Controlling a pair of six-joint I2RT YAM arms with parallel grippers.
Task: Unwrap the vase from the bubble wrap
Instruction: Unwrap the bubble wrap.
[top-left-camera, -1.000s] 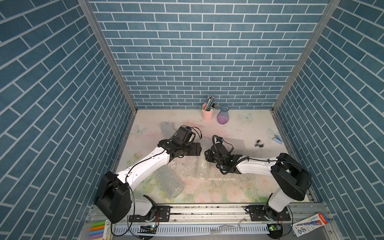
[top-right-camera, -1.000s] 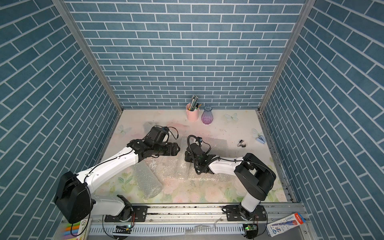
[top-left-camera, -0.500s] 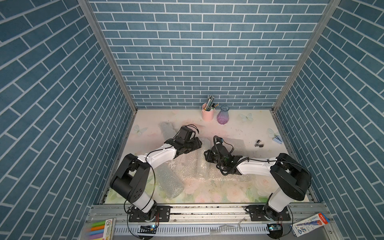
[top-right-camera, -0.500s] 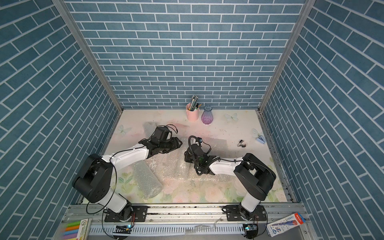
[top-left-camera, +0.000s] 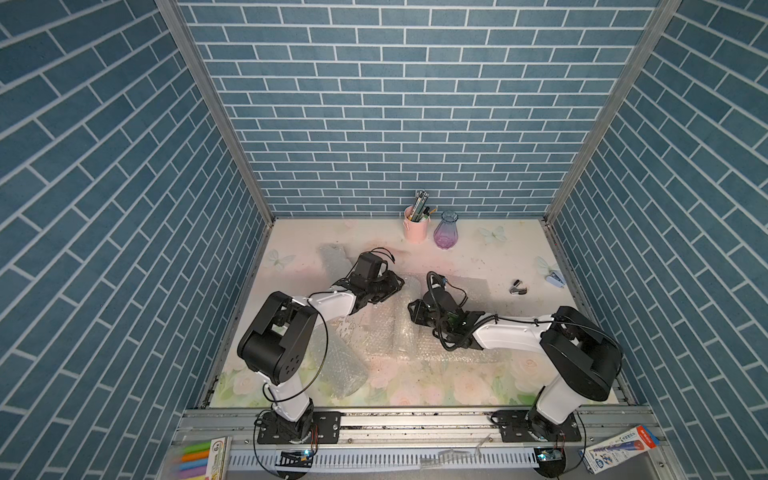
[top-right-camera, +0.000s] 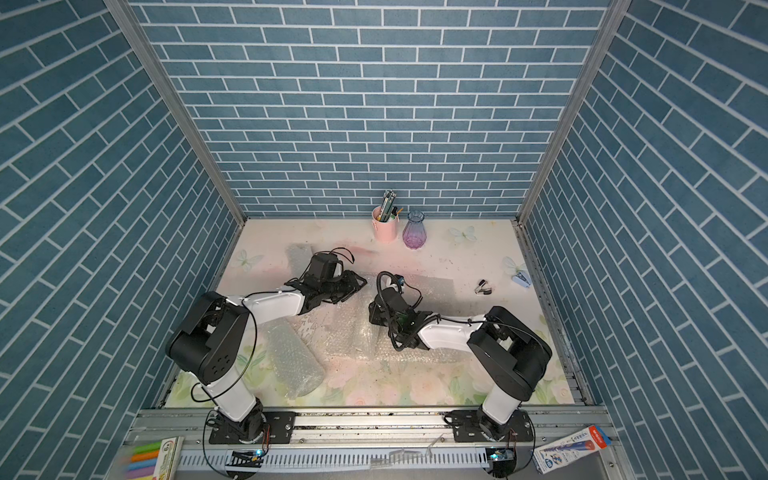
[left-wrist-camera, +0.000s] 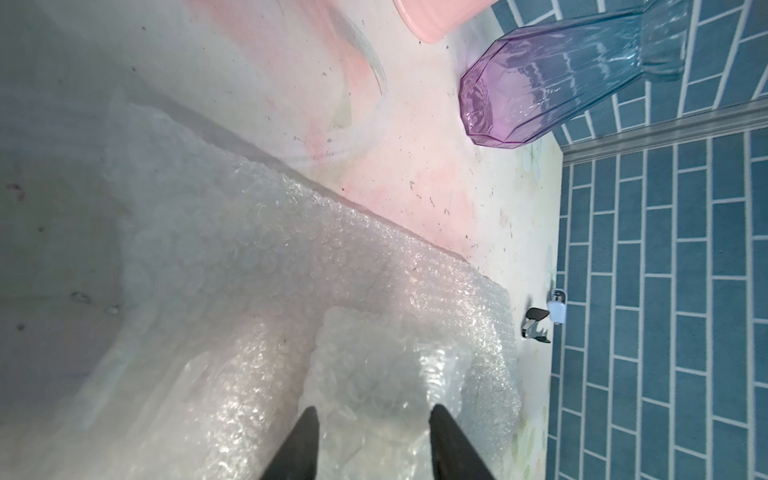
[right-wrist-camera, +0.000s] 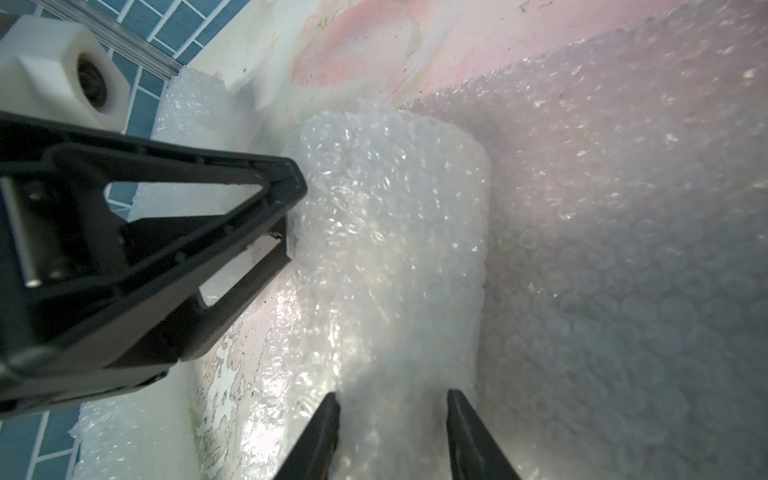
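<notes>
A short roll of bubble wrap (right-wrist-camera: 395, 228) lies at the table's middle on a flattened sheet of the same wrap (top-left-camera: 386, 332). What is inside the roll does not show. My right gripper (right-wrist-camera: 392, 395) is shut on one end of the roll; in both top views it sits low at the centre (top-left-camera: 411, 309) (top-right-camera: 372, 309). My left gripper (left-wrist-camera: 372, 409) is beside the other end (left-wrist-camera: 374, 374), its fingers not around it, and reaches in from the left (top-left-camera: 397, 284). A bare purple-to-blue glass vase (top-left-camera: 444, 232) (left-wrist-camera: 561, 79) stands by the back wall.
A pink pencil cup (top-left-camera: 415, 226) stands beside the vase. A larger bubble-wrap roll (top-left-camera: 336, 365) lies front left, another piece (top-left-camera: 332, 257) back left. A staple remover (top-left-camera: 517, 287) and a small blue stapler (top-left-camera: 555, 279) lie at the right edge.
The left arm has folded lower and its gripper is beside the roll's end, its fingers still apart. The right gripper has stayed put on the roll.
</notes>
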